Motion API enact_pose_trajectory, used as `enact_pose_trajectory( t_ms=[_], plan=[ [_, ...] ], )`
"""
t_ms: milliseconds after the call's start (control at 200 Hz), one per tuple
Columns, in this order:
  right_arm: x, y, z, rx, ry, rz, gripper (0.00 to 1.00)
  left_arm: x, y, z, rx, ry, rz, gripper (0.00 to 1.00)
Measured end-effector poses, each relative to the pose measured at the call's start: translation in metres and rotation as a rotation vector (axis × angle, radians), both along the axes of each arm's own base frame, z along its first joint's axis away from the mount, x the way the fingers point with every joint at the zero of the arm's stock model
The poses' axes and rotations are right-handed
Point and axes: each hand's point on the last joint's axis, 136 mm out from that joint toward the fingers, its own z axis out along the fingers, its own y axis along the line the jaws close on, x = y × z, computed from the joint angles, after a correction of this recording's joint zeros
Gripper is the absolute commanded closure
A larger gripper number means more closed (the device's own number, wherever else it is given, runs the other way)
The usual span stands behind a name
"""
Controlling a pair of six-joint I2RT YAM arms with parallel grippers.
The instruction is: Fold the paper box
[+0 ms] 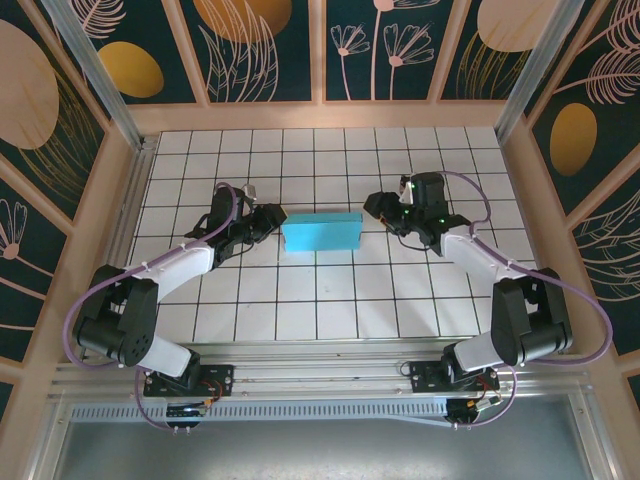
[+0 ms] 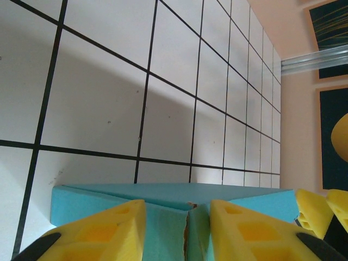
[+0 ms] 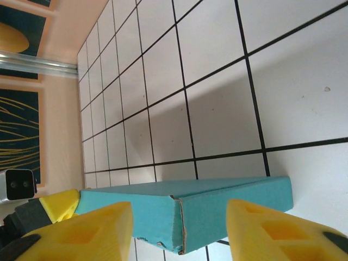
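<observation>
White tiles (image 1: 300, 290) beyond paper box (image 1: 320, 232) edges

The box (image 3: 234, 198) ahead of the right gripper (image 3: 178, 217) is matt teal card, frayed at one seam. The gripper's fingers (image 3: 81, 234) look dull yellow plastic; the table (image 3: 293, 103) beyond is smooth white.
</observation>
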Motion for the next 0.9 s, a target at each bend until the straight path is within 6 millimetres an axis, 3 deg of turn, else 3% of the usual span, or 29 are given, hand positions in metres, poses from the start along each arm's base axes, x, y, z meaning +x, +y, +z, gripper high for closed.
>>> enact_pose_trajectory(
  t_ms=[185, 375, 511, 901],
  plan=[
    [-0.002, 0.004, -0.007, 0.015, 0.024, 0.012, 0.57, -0.002, -0.002, 0.000, -0.007, 0.003, -0.011, 0.68],
    [-0.012, 0.012, -0.021, 0.019, 0.051, 0.038, 0.71, -0.003, -0.003, 0.000, -0.017, -0.002, -0.021, 0.76],
    [-0.010, 0.013, -0.020, 0.027, 0.025, 0.043, 0.73, -0.002, -0.003, 0.001, -0.022, -0.015, -0.021, 0.77],
    [-0.014, 0.008, -0.021, -0.009, 0.033, 0.041, 0.47, -0.007, 0.000, 0.000, 0.025, 0.005, -0.034, 0.58]
  ],
)
